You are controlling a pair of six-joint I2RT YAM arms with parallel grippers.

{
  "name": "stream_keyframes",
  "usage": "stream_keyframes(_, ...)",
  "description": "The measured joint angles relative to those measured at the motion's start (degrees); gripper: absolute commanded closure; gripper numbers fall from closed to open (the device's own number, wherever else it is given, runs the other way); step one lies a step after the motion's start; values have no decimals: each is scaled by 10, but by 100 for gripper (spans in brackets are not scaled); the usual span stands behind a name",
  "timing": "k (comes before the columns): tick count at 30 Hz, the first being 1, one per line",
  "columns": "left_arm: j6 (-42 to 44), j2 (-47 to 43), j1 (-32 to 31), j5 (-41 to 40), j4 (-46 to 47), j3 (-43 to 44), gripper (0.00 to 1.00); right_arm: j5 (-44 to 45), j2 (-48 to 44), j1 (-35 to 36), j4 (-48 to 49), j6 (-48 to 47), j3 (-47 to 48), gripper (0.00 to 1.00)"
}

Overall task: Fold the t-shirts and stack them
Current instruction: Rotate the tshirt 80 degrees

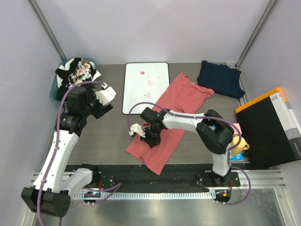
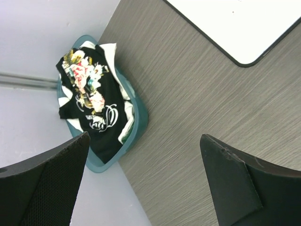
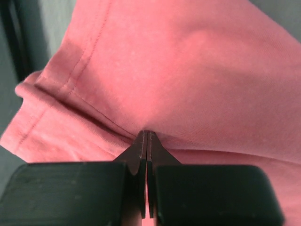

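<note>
A salmon t-shirt (image 1: 181, 101) lies spread diagonally across the middle of the table, its lower part near the front edge. My right gripper (image 1: 149, 134) is down on its left edge, shut on a pinched fold of the salmon cloth (image 3: 188, 70), with the closed tips (image 3: 147, 133) buried in the fabric. A dark navy t-shirt (image 1: 220, 77) lies folded at the back right. A black floral-printed t-shirt (image 1: 77, 73) sits piled in a teal basket (image 2: 141, 117) at the back left. My left gripper (image 1: 107, 99) hovers open over bare table beside that basket, nothing between its fingers (image 2: 144, 136).
A white board with a black rim (image 1: 146, 87) lies flat at the back centre, just left of the salmon shirt. A black box with an orange edge (image 1: 273, 127) and a yellow cup (image 1: 240, 146) stand at the right side. Grey walls close in left and right.
</note>
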Motion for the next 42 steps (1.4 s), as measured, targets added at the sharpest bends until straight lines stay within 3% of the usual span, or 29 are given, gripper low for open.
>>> stream_keyframes(3,5,0,0,16,0,-7,0,3,-42,6,-24,-1,-55,95)
stream_keyframes(4,6,0,0,20,-1,-9,0,5,-50,7,-32,-1,-64,80)
stream_keyframes(7,8,0,0,33,-1,-11,0,18,-66,9,-66,-6,-72,64)
stream_keyframes(10,10,0,0,46,0,-11,0,38,-72,8,-94,-21,-33,53)
stream_keyframes(13,10,1,-1,58,2,-12,0,57,-71,-1,-103,-31,58,51)
stream_keyframes(15,10,4,-1,65,5,-12,0,77,-70,-14,-90,-28,128,55)
stream_keyframes(19,10,20,-5,71,14,-12,0,142,-38,-68,-11,-8,257,85)
stream_keyframes(20,10,25,-5,71,15,-12,0,166,-21,-87,13,-2,279,85)
stream_keyframes(22,12,32,-5,71,17,-12,0,216,24,-128,53,11,324,80)
stream_keyframes(25,17,34,-6,70,19,-12,0,277,105,-178,98,26,378,60)
stream_keyframes(31,43,33,-8,65,24,-12,0,380,250,-240,112,80,477,54)
stream_keyframes(35,67,34,-8,69,24,-14,0,432,278,-240,113,116,519,52)
stream_keyframes(37,73,36,-8,73,24,-15,0,455,278,-239,116,129,529,61)
stream_keyframes(38,73,39,-8,76,24,-15,0,466,278,-239,122,136,534,70)
stream_keyframes(39,74,44,-8,78,24,-15,0,477,278,-240,128,143,535,88)
stream_keyframes(40,73,49,-8,80,24,-15,0,489,278,-240,132,150,535,95)
stream_keyframes(42,69,64,-8,82,24,-14,0,508,278,-243,134,164,533,99)
